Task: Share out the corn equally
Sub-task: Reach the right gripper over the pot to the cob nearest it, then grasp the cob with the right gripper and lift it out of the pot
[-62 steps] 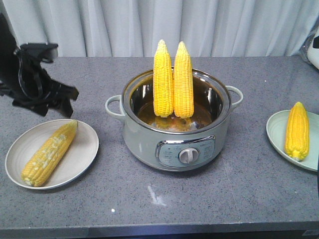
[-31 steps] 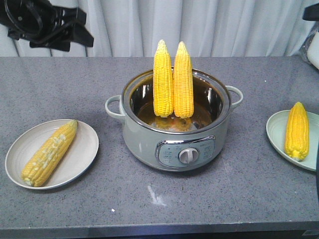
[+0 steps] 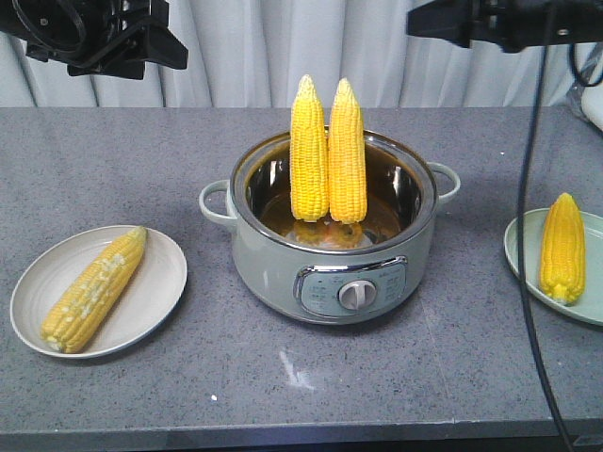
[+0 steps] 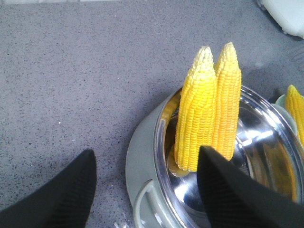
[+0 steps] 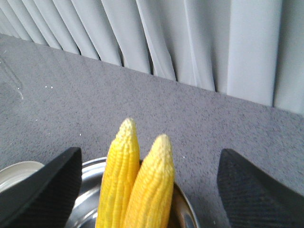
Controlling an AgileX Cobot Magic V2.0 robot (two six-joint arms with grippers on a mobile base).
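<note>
Corn is spread over three spots: a pair of cobs (image 3: 311, 155) stands upright, tips up and touching side by side, in the pot (image 3: 330, 278) at the middle of the bench (image 3: 113, 169); a paler cob (image 3: 94, 289) lies on the left plate (image 3: 155, 282); a bright cob (image 3: 562, 247) lies on the right plate (image 3: 521, 247).

Each cob looks stiff and fairly heavy, unlikely to bend or crush under a firm squeeze. The ridged kernel rows should give some bite, though the rounded, tapered shape could let a cob slide upward out of a pinch, and any moisture from the pot would make that worse. The best hold is probably across the thick middle, above the pot rim, not near the pointed tip. Because the two standing cobs touch, closing on one is likely to nudge or tip the other.

The left claw (image 4: 147, 152) hangs high to the left of the pot, spread wide with nothing in it. The right claw (image 5: 150, 152) hovers over the tips of the pair, even wider apart and empty.

The cobs' bases show inside the pot, but what props them up cannot be told. Something orange-brown lies at the pot's bottom; whether it is liquid is unclear. The right plate is cut off by the frame edge and crossed by a hanging cable (image 3: 518, 235). In the front view both arms are cropped at the top.
</note>
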